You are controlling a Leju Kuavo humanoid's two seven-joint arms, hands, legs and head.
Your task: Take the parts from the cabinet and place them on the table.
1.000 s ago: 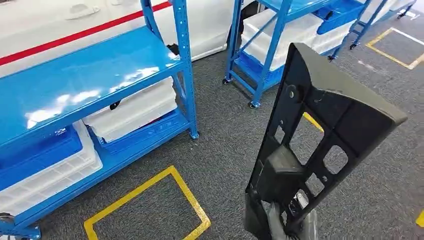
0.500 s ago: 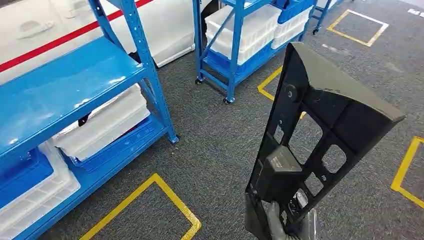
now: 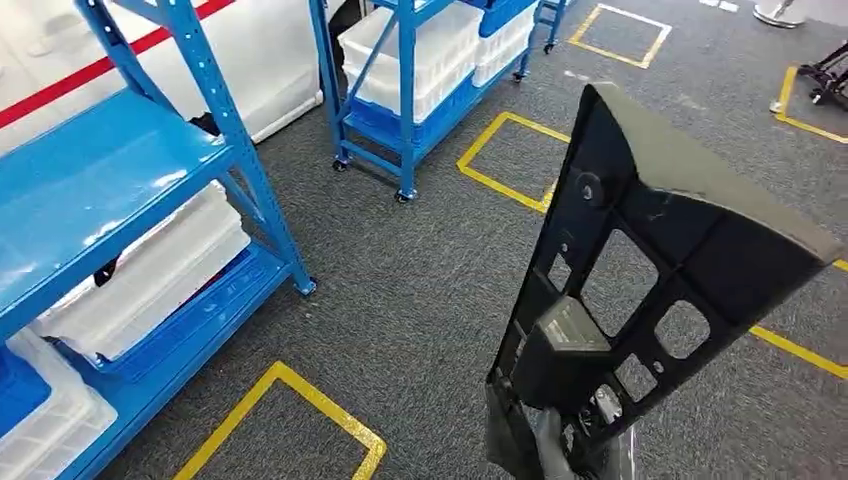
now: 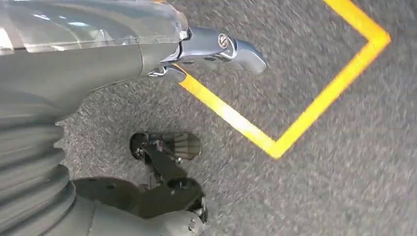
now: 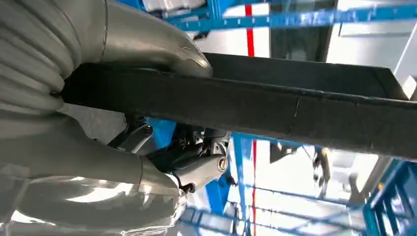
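1. The right hand [image 3: 560,445] grips the black part [image 3: 650,290] at its lower end, low in the head view, fingers wrapped round the narrow base.
2. That part stands nearly upright, tilted a touch to the right, and widens toward the top into a wedge-shaped hood; rectangular cut-outs in its face let the grey carpet [image 3: 420,290] show through.
3. From the right wrist, the part [image 5: 275,103] runs as a long dark bar across the frame, and the right hand [image 5: 162,147] closes on it, thumb on one side, darker fingers [image 5: 201,147] curled under the other.
4. The part is in the air, well clear of the floor and of both racks.
5. The left hand [image 4: 167,162] hangs over the carpet, holding nothing; its dark fingers [image 4: 172,147] look nearly straight, but how far apart they are I cannot tell.
6. A yellow tape corner [image 4: 280,142] lies on the carpet under that hand.
7. On the left of the head view stands a blue rack [image 3: 110,190], with white bins [image 3: 150,270] on its lower shelf.
8. Further back is a second blue rack [image 3: 405,100] on castors, stacked with white bins [image 3: 420,50] too.
9. Yellow floor boxes [image 3: 300,400] mark the carpet between and around the racks.
10. Behind the near rack the side of a white car [image 3: 270,50] carries a red stripe [image 3: 90,70].
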